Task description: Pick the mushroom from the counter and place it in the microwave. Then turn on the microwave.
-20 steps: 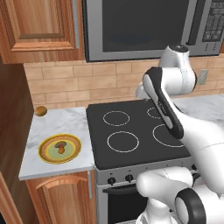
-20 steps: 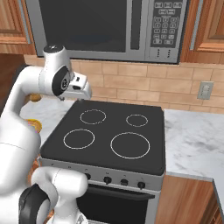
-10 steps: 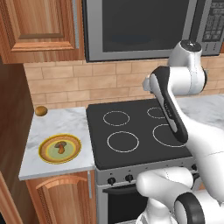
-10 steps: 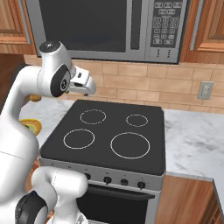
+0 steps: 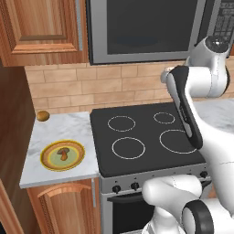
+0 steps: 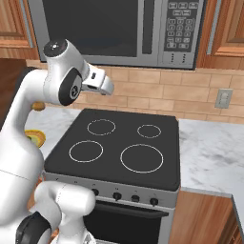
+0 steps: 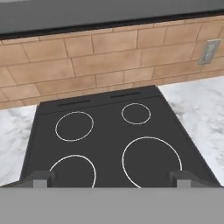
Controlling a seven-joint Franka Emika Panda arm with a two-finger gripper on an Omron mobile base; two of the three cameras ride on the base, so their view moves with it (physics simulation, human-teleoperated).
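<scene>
Mushroom (image 5: 63, 154) sits on the plate (image 5: 47, 162), left of the stove (image 5: 146, 137): light, soft, easily bruised; take it gently across the cap. Pincer (image 7: 111, 179) gapes wide, empty.

1. One mushroom (image 5: 63, 155) is sitting on the plate.
2. One yellow-rimmed plate (image 5: 47, 161) is resting on the counter (image 5: 64, 129).
3. One round golden-brown ball (image 5: 43, 116) is lying at the counter's back corner.
4. One microwave (image 6: 119, 28) is hanging above the stovetop, with one keypad (image 6: 179, 29).
5. One black stovetop (image 7: 109, 144) is showing four white rings.
6. Six oven knobs (image 6: 135, 198) are lining the front panel.
7. One wall outlet (image 6: 222, 98) is sitting on the brick backsplash.
</scene>
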